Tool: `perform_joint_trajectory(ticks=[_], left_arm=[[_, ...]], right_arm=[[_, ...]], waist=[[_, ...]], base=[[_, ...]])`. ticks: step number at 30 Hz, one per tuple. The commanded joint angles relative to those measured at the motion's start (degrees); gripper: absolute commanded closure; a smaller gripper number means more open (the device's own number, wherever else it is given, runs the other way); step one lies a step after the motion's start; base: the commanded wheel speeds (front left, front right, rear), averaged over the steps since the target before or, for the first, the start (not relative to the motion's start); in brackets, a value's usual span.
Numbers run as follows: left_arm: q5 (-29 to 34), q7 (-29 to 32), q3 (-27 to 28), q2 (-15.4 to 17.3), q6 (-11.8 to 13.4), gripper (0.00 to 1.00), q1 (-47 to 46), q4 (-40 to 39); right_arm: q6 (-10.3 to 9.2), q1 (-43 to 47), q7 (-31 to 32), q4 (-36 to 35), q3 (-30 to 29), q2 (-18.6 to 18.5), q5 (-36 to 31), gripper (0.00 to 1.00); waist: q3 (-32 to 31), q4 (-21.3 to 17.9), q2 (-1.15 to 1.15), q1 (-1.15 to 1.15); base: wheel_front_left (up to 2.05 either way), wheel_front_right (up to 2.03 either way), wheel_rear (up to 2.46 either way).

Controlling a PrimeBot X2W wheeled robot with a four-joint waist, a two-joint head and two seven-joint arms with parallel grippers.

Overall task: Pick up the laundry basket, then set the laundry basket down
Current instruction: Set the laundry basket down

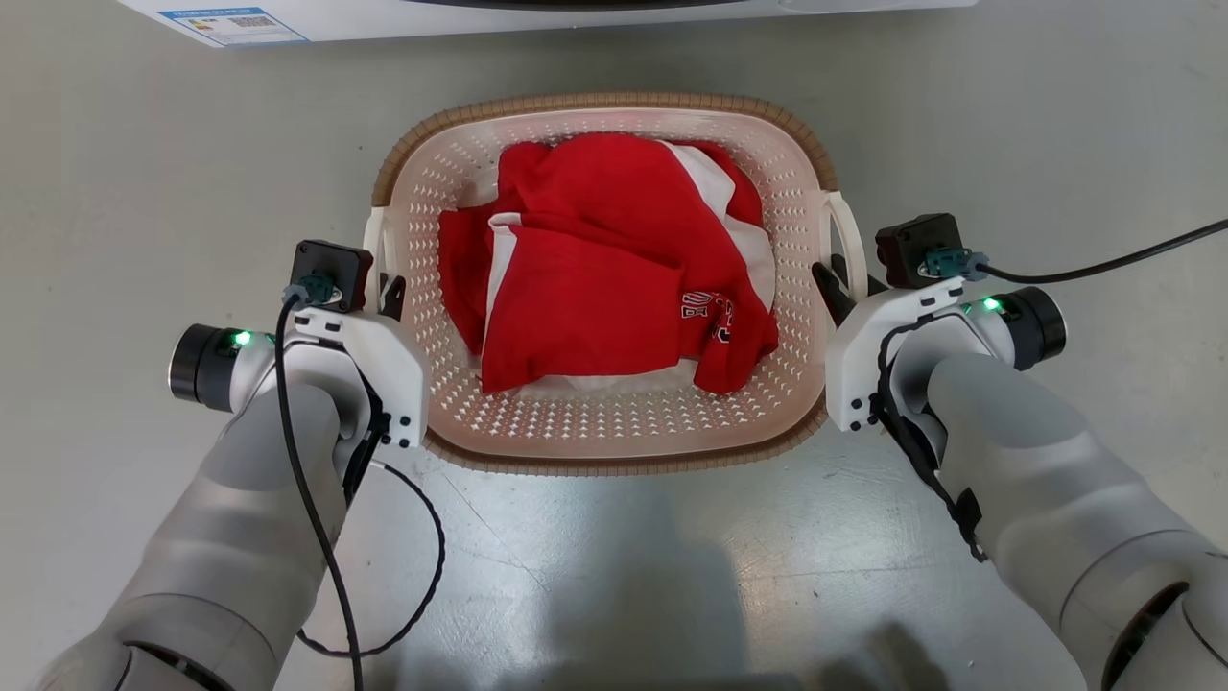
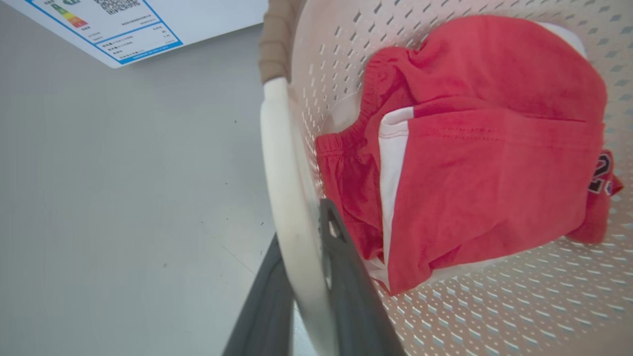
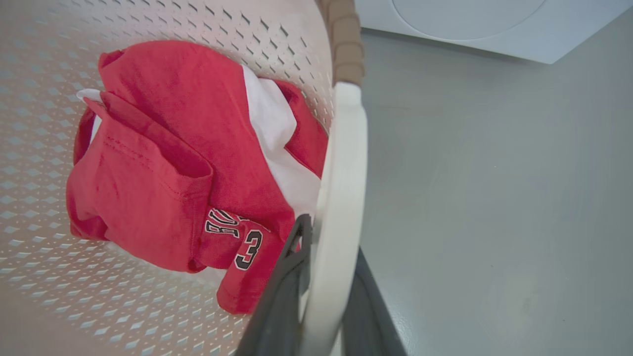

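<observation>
The laundry basket (image 1: 604,104) lies in the middle of the head view, cream-white and perforated with a tan rim. Red and white clothes (image 1: 595,278) lie bunched inside it. My left gripper (image 1: 389,293) is shut on the basket's left loop handle (image 1: 372,240); in the left wrist view its dark fingers (image 2: 346,267) stand either side of the white handle (image 2: 282,148). My right gripper (image 1: 833,283) is shut on the right loop handle (image 1: 849,235), and the right wrist view shows the handle (image 3: 346,148) between its fingers (image 3: 282,287). Whether the basket touches the floor, I cannot tell.
A white washing machine (image 1: 576,14) with an energy label (image 1: 235,24) stands just beyond the basket. Grey floor (image 1: 1055,144) spreads to both sides and in front. A loose black cable (image 1: 422,576) hangs from my left arm.
</observation>
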Motion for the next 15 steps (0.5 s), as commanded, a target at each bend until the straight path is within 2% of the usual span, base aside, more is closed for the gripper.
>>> perform_joint_trajectory(ticks=[1, 15], left_arm=[[1.0, -0.8, 0.7, 1.9, 0.0, 1.0, -1.8, -0.4], [0.5, -0.7, 0.1, 1.8, -0.2, 1.0, -2.3, 0.2]], right_arm=[[0.95, 1.9, -0.9, -0.5, 1.0, 1.4, -0.4, 1.0], [0.95, 1.7, -0.8, -0.2, 1.2, 1.6, 0.3, 1.0]], waist=[[0.2, -0.1, 0.0, 0.0], [0.8, -0.5, 0.0, 0.0]], base=[[0.0, 0.0, 0.0], [0.0, 0.0, 0.0]])
